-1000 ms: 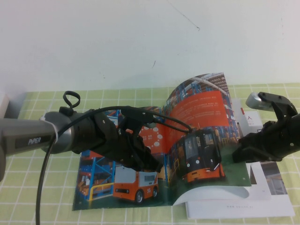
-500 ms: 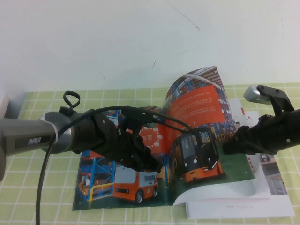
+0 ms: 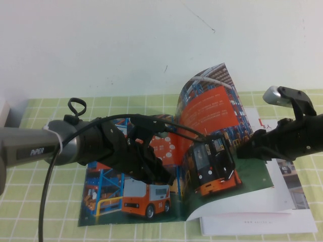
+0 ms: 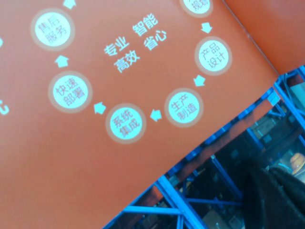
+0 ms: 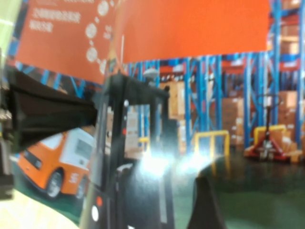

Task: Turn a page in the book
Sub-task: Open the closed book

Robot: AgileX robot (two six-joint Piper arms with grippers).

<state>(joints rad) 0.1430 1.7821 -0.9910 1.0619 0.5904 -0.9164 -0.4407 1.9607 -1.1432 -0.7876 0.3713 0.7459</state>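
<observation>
The page (image 3: 214,126) was held lifted over the book (image 3: 128,194) by the right gripper (image 3: 241,151), jaws closed on it. The left gripper (image 3: 164,177) was pressed on the left leaf; its jaws were closed.

Left arm (image 3: 35,145): grey cylindrical link, white lettering, black looped cable, black left claw (image 3: 151,169). Right claw (image 3: 247,150): black, silver cap on wrist

Left end effector (image 3: 164,176) low, right end effector (image 3: 242,150) mid-air.

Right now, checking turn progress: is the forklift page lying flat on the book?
No: in the high view the page stands curled up off the book, with the right gripper at its edge.
</observation>
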